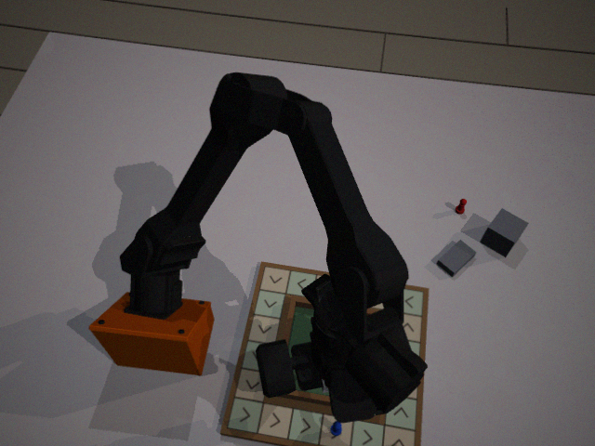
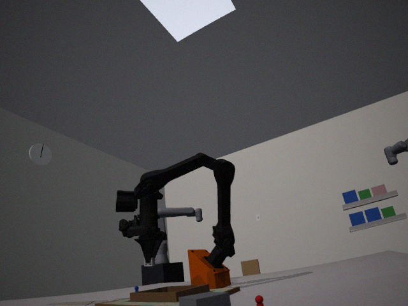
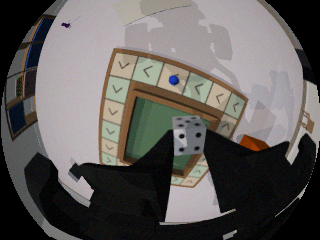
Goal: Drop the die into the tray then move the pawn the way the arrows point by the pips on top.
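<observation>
My gripper (image 2: 148, 261) (image 3: 186, 133) is shut on the white die (image 3: 188, 135), whose black pips show in the wrist view. It holds the die above the dice tray (image 1: 285, 319) (image 2: 153, 296) (image 3: 150, 125), clear of its walls. The tray has brown walls and a green floor, partly hidden by the arm in the top view. The board (image 1: 245, 413) (image 3: 117, 89) around it has arrowed cream and green squares. The blue pawn (image 1: 336, 428) (image 2: 136, 289) (image 3: 173, 80) stands upright on a cream square in the row along one side of the tray.
A red pawn (image 1: 460, 206) (image 2: 259, 299) stands off the board, near a larger grey block (image 1: 504, 232) and a flatter grey block (image 1: 456, 257). The arm's orange base (image 1: 151, 335) (image 2: 207, 273) (image 3: 252, 143) is beside the board. The arm covers part of the board in the top view.
</observation>
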Robot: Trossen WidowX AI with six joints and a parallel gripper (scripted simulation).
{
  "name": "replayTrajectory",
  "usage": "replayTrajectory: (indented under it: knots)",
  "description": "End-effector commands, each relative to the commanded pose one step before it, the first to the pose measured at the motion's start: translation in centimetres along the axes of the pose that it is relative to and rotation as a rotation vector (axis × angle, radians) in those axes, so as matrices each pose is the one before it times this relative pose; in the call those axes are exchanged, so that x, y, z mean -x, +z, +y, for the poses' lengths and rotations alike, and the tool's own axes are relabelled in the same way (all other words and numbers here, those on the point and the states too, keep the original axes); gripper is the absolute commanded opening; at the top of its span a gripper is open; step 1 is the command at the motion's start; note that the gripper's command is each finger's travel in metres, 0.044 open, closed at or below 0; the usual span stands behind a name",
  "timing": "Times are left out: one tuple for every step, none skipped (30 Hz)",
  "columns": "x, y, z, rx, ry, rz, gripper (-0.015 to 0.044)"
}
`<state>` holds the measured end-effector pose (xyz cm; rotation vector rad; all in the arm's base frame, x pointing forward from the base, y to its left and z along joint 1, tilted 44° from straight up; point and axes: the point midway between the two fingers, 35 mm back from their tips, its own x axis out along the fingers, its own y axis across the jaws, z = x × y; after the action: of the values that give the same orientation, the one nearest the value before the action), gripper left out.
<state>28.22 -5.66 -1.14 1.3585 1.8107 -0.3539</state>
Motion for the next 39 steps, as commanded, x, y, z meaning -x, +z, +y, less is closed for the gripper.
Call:
replayTrajectory:
  knots:
    - [-0.425,-1.725,0.789,-0.0991,0.00655,0.00711,0.0000]
    - [-0.123,-0.426,0.149,-0.0240,0.00023,0.00213,0.0000]
    - [-0.126,-0.430,0.131,-0.0240,0.00015,0.00223,0.0000]
    - [-0.128,-0.434,0.113,-0.0240,0.00006,0.00232,0.0000]
    - [-0.130,-0.437,0.095,-0.0240,-0.00004,0.00242,0.0000]
    - [-0.133,-0.439,0.077,-0.0240,-0.00014,0.00250,0.0000]
    - [-0.135,-0.440,0.059,-0.0240,-0.00025,0.00258,0.0000]
    - [-0.137,-0.441,0.040,-0.0240,-0.00036,0.00266,0.0000]
    - [-0.139,-0.440,0.022,-0.0240,-0.00048,0.00274,0.0000]
    - [-0.141,-0.439,0.004,-0.0240,-0.00061,0.00281,0.0000]
    - [-0.143,-0.438,-0.014,-0.0240,-0.00074,0.00287,0.0000]
    - [-0.121,-0.361,-0.026,-0.0199,-0.00071,0.00242,0.0000]
    - [-0.073,-0.216,-0.022,-0.0119,-0.00047,0.00147,0.0000]
    - [-0.024,-0.072,-0.009,-0.0040,-0.00017,0.00049,0.0000]
    - [0.000,0.000,0.000,0.0000,0.00000,0.00000,0.0000]
    - [0.000,0.000,0.000,0.0000,0.00000,0.00000,0.0000]
    - [0.000,0.000,0.000,0.0000,0.00000,0.00000,0.0000]
    - [-0.030,0.003,-0.021,0.0000,-0.00258,-0.00484,0.0000]
    - [-0.087,0.011,-0.062,-0.0001,-0.00757,-0.01457,0.0000]
    - [-0.138,0.019,-0.098,-0.0001,-0.01202,-0.02450,0.0000]
    - [-0.158,0.024,-0.110,-0.0002,-0.01380,-0.03057,0.0000]
    - [-0.145,0.025,-0.099,-0.0002,-0.01267,-0.03096,0.0000]
    - [-0.131,0.025,-0.087,-0.0003,-0.01151,-0.03127,0.0000]
    - [-0.118,0.026,-0.076,-0.0004,-0.01034,-0.03155,0.0000]
    - [-0.104,0.026,-0.065,-0.0005,-0.00917,-0.03180,0.0000]
    - [-0.090,0.026,-0.054,-0.0006,-0.00799,-0.03201,0.0000]
    - [-0.076,0.026,-0.044,-0.0007,-0.00680,-0.03218,0.0000]
    - [-0.110,0.005,-0.062,-0.0010,-0.00613,-0.03200,0.0000]
    - [-0.097,0.005,-0.053,-0.0012,-0.00496,-0.03255,0.0000]
    - [-0.082,0.005,-0.043,-0.0014,-0.00370,-0.03262,0.0000]
    - [-0.068,0.005,-0.033,-0.0016,-0.00244,-0.03266,0.0000]
    - [-0.053,0.005,-0.024,-0.0018,-0.00119,-0.03266,0.0000]
    - [-0.039,0.005,-0.014,-0.0020,0.00006,-0.03261,0.0000]
    - [-0.025,0.005,-0.005,-0.0022,0.00131,-0.03253,0.0000]
    - [-0.010,0.006,0.004,-0.0025,0.00254,-0.03241,0.0000]
    - [0.004,0.006,0.012,-0.0027,0.00377,-0.03225,0.0000]
    - [0.018,0.006,0.021,-0.0030,0.00498,-0.03205,0.0000]
    - [-0.054,-0.015,-0.015,-0.0033,0.00582,-0.03128,0.0000]
    - [-0.040,-0.016,-0.008,-0.0037,0.00718,-0.03165,0.0000]
